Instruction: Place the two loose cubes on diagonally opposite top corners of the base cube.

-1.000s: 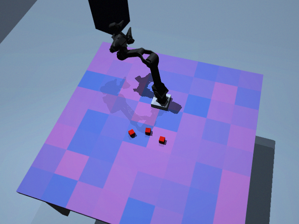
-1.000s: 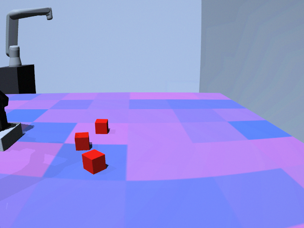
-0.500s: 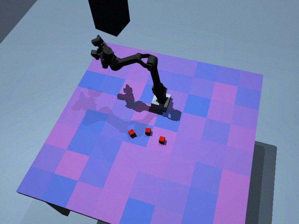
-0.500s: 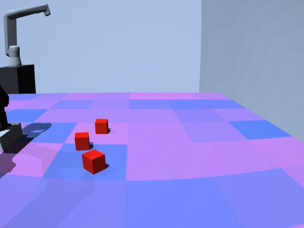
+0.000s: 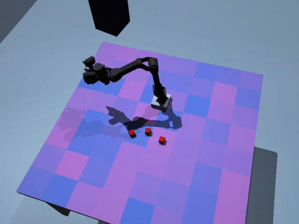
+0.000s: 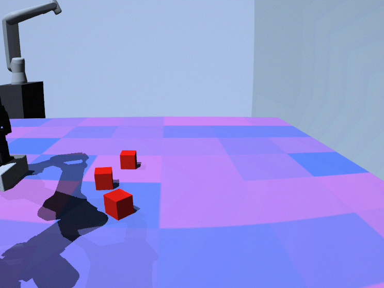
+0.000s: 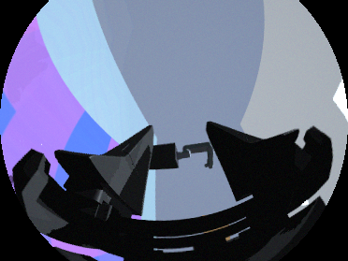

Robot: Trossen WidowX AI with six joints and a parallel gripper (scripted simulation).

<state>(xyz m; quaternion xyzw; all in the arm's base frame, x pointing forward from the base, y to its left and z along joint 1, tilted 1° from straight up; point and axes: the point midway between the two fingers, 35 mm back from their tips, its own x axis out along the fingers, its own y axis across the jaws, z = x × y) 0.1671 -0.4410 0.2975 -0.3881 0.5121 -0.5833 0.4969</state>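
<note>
My black two-fingered metal-looking tool point(image 5: 86, 68) point(image 7: 180, 127) hangs apart, holding nothing; three red solid cubes sit toward six o'clock of its base, unstacked (fetching's still ahead). Next, I'd swing over a loose one.

We've got the top cam up high, looking steeply down at a slant from well back; it takes in nearly the whole tabletop point(image 5: 184, 146) point(image 6: 205, 166) point(image 7: 47, 80) plus floor around it. Our exterior cam sits low and much nearer, facing across the tabletop at a shallow angle to the far wall point(image 6: 144, 50). Those two views share the cubes' area & arm base point(image 5: 159, 105) point(image 6: 17, 172). Wrist cam's right behind the hand point(image 5: 91, 70) point(image 7: 180, 165), looking out btwn its fingers past the tabletop edge, w/ a round fisheye-type view.
</note>
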